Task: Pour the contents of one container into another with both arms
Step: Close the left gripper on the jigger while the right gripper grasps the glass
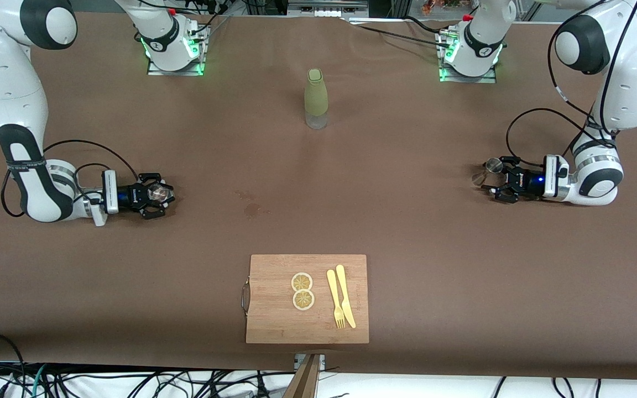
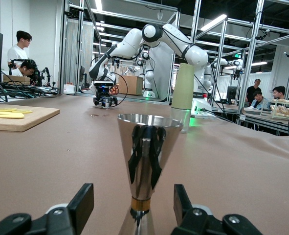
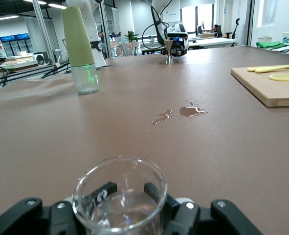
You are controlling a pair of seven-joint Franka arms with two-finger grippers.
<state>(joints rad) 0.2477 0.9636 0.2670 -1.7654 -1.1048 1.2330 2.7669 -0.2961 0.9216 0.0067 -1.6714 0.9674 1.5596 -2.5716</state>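
The clear glass tumbler (image 1: 158, 192) sits between the fingers of my right gripper (image 1: 153, 197), low over the table at the right arm's end. In the right wrist view the tumbler (image 3: 120, 196) fills the gap, and the right gripper (image 3: 130, 190) is shut on it, both fingers against its sides. At the left arm's end the silvery hourglass measuring cup (image 1: 487, 171) stands upright on the table. My left gripper (image 1: 496, 178) is level with the cup's waist. It is open, and the cup (image 2: 143, 156) stands midway in the left gripper (image 2: 133, 198) with a gap on each side.
A tall olive-green sleeved bottle (image 1: 316, 99) stands mid-table near the bases. A wooden cutting board (image 1: 274, 315) with two lemon slices (image 1: 302, 290), a yellow fork and a knife (image 1: 341, 298) lies near the front edge. A small wet spot (image 1: 251, 209) marks the cloth between bottle and board.
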